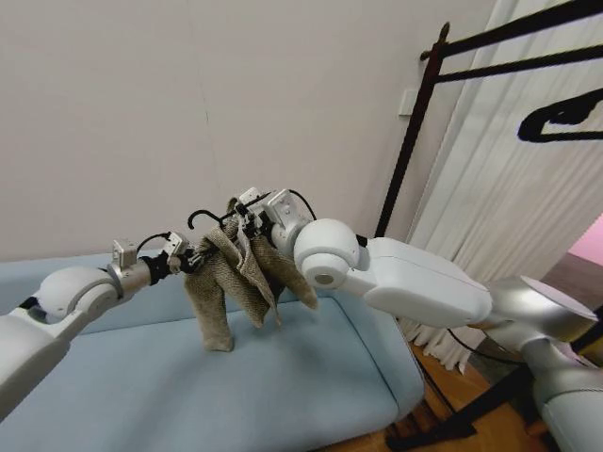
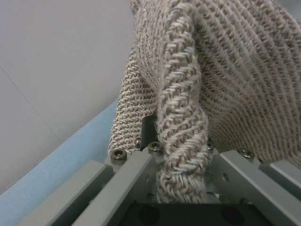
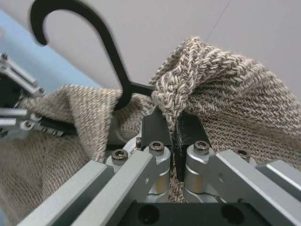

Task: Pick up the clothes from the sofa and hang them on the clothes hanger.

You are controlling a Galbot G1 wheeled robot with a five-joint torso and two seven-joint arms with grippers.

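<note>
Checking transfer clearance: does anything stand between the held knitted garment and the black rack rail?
The right arm does. Left tool and right tool grip the knitted garment above the sofa; only the right arm spans the gap to the black rack rail.

We can read no writing here. We find no letters, numbers, brand marks or signs on the knitted garment [image 1: 240, 268], the black hanger [image 3: 120, 75], the sofa [image 1: 283, 386] or the clothes rack [image 1: 415, 122] on the right.
</note>
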